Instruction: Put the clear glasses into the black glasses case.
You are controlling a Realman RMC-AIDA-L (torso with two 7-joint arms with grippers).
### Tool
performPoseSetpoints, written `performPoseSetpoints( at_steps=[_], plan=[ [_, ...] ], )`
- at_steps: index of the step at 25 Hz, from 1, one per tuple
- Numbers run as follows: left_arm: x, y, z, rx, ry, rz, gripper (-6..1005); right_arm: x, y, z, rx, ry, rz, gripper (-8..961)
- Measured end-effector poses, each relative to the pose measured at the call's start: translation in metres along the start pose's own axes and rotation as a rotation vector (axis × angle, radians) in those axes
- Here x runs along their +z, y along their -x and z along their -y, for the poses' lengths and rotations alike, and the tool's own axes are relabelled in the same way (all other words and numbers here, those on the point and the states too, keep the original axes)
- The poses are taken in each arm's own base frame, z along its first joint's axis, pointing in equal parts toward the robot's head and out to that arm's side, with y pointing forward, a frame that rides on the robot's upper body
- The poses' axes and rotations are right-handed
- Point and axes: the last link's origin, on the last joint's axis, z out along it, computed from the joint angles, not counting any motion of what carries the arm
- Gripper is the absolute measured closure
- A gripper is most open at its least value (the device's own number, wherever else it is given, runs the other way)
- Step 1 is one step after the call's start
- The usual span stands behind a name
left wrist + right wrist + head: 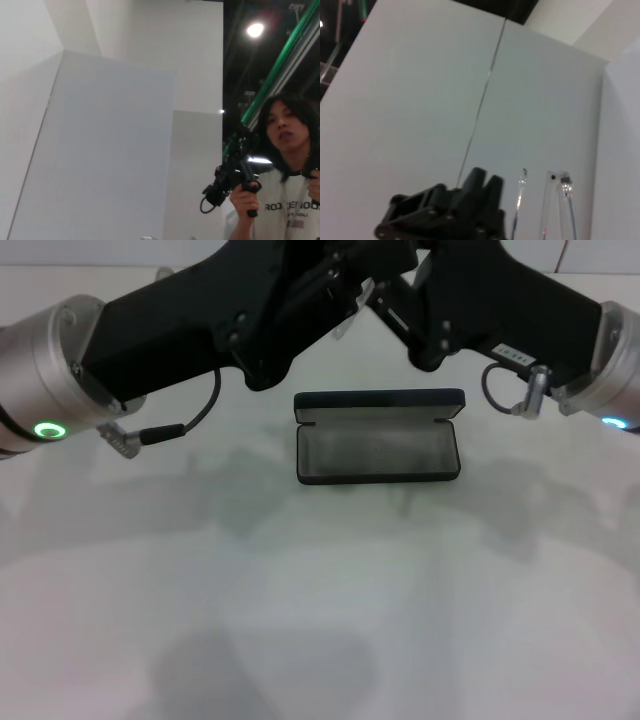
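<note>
The black glasses case (380, 478) lies open on the white table, its lid (380, 403) tipped back and its grey lining bare. Both arms meet high over it at the far side. My left gripper (335, 285) and right gripper (405, 305) are nose to nose there. The clear glasses show as a pale sliver (372, 292) between them. In the right wrist view their thin clear arms (555, 200) stick up beside the left gripper (455, 210). Which gripper holds the glasses is hidden.
The white table (320, 620) stretches toward me from the case. White panels stand behind the work area (420, 100). In the left wrist view a person (285, 165) stands off to the side with a hand-held device.
</note>
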Motion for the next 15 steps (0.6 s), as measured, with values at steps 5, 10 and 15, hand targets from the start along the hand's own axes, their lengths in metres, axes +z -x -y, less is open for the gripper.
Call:
performPoseSetpoints(
  at_steps=[5, 10, 15],
  plan=[
    [0.000, 0.000, -0.005, -0.004, 0.037, 0.004, 933, -0.005, 0.003, 0.002, 0.002, -0.039, 0.019, 837],
    [0.005, 0.003, -0.010, -0.012, 0.096, 0.027, 933, -0.003, 0.002, 0.004, 0.010, -0.054, 0.017, 836],
    [0.010, 0.006, -0.010, -0.018, 0.117, 0.043, 933, 0.012, -0.004, 0.002, 0.016, -0.008, -0.016, 833]
  ],
)
